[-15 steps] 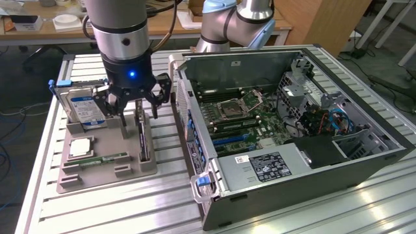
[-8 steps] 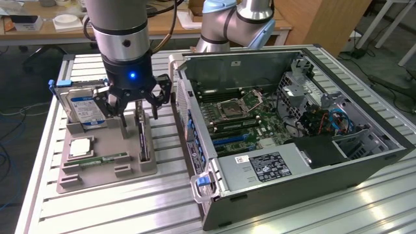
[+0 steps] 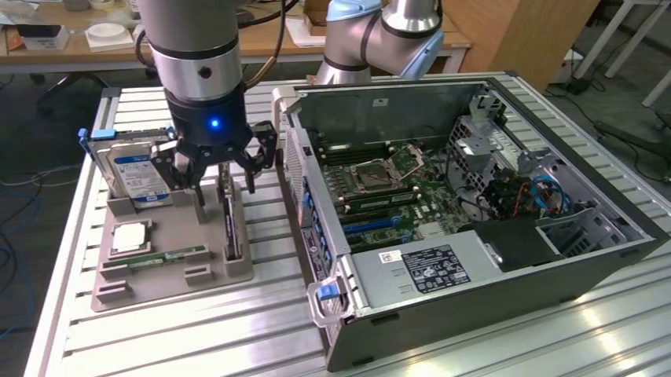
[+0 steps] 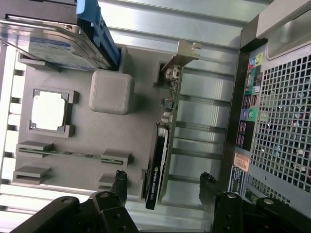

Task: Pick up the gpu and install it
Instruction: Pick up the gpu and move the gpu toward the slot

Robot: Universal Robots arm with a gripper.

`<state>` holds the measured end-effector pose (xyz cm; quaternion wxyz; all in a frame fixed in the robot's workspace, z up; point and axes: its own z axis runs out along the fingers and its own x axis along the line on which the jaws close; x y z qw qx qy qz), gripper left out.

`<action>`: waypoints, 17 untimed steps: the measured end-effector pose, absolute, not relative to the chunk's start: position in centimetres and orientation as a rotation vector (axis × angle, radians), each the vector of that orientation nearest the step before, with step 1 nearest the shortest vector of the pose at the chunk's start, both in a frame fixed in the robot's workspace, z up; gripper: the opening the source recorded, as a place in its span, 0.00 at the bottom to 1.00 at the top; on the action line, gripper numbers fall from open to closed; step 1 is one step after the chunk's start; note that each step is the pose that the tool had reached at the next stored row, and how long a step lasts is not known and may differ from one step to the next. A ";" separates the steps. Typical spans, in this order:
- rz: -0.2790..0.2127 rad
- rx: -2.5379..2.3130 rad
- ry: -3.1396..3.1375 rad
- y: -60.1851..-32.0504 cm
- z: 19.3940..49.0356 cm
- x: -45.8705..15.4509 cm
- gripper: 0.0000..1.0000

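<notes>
Gpu (image 3: 229,224) (image 4: 163,145) stands on its long edge in a slot of the gray holder (image 3: 157,275) (image 4: 87,126), on the side nearest the computer case (image 3: 504,290) (image 4: 286,121), which lies open on the slatted metal table (image 3: 210,330) with its motherboard exposed. At the holder's far end, seen from the exterior view, a hard drive (image 3: 137,177) (image 4: 43,46) stands upright. The gripper (image 3: 222,188) (image 4: 163,177) hangs over the card with its jaws spread wide, one finger on each side of the card's line and neither touching it; it holds nothing. Smaller parts sit nearby in the holder: a square processor chip (image 3: 131,236) (image 4: 48,110) lying flat and a narrow memory stick (image 3: 168,257) (image 4: 63,154) on its long edge. The step in hand looks like the approach for the pick. Doing it well probably means keeping the fingers centred over the thin card, square to its faces, and closing on the solid black body, not the bare board edge, so it lifts straight from the slot without tilting. The card's long axis runs along the holder's edge, parallel to the case's rear panel, with the silver bracket (image 4: 182,56) at the hard drive end and the black end pointing the opposite way.
</notes>
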<state>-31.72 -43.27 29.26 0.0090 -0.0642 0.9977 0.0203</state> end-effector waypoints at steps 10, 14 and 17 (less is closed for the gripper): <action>0.063 -0.201 3.117 -43.3 28.9 -31.6 0.71; 0.063 -0.201 3.117 -43.3 28.8 -31.5 0.71; 0.063 -0.201 3.117 -43.3 28.7 -31.5 0.71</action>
